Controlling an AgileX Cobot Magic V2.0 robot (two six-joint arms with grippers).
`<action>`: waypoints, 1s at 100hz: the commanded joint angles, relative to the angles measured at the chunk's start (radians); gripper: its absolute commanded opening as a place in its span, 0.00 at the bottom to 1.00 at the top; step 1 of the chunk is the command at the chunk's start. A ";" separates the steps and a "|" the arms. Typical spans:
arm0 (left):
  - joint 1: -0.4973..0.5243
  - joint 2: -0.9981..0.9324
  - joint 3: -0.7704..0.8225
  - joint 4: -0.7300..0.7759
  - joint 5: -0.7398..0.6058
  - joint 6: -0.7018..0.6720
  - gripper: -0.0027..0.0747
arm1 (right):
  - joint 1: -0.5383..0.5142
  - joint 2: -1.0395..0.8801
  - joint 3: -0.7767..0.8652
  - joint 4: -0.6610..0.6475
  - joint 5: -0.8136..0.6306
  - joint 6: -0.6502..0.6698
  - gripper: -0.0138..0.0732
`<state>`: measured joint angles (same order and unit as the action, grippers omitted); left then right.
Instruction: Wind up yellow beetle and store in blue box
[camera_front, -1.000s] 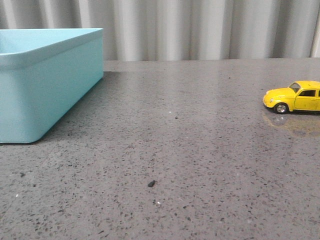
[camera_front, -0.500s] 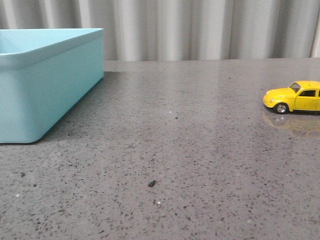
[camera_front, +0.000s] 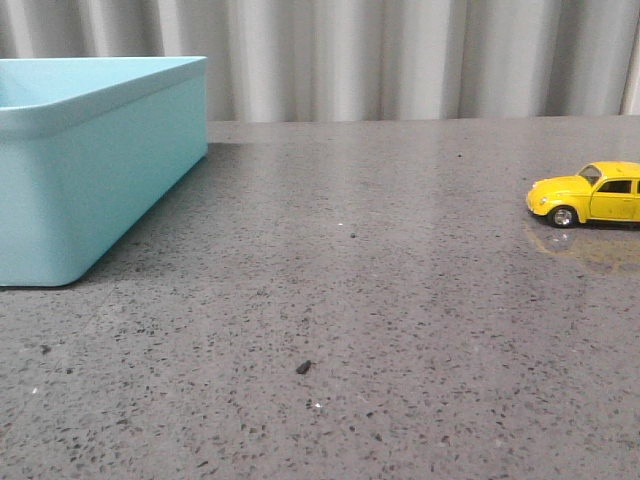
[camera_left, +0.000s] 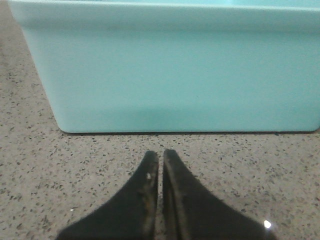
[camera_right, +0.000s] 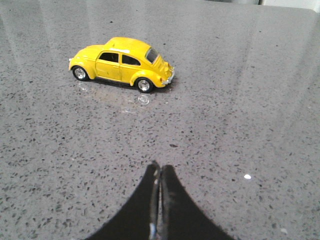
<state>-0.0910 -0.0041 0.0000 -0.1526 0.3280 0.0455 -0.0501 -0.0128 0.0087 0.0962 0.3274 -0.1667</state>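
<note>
The yellow beetle stands on its wheels at the right edge of the front view, partly cut off by the frame. In the right wrist view the whole yellow beetle shows, some way ahead of my right gripper, which is shut on nothing. The blue box sits at the far left of the table. Its wall fills the left wrist view just beyond my left gripper, also shut and empty. Neither arm shows in the front view.
The grey speckled tabletop stretches between box and car, with a small dark crumb near the front. A pleated grey curtain hangs behind the table's far edge.
</note>
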 joint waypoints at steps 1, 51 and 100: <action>0.004 -0.031 0.026 -0.013 -0.049 -0.002 0.01 | -0.001 -0.016 0.026 -0.006 -0.016 -0.001 0.08; 0.004 -0.031 0.026 -0.013 -0.049 -0.002 0.01 | -0.001 -0.016 0.026 -0.006 -0.016 -0.001 0.08; 0.004 -0.031 0.026 -0.013 -0.035 -0.002 0.01 | -0.001 -0.016 0.026 -0.017 -0.079 -0.001 0.08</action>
<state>-0.0910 -0.0041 0.0000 -0.1532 0.3329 0.0455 -0.0501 -0.0128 0.0087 0.0962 0.3243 -0.1667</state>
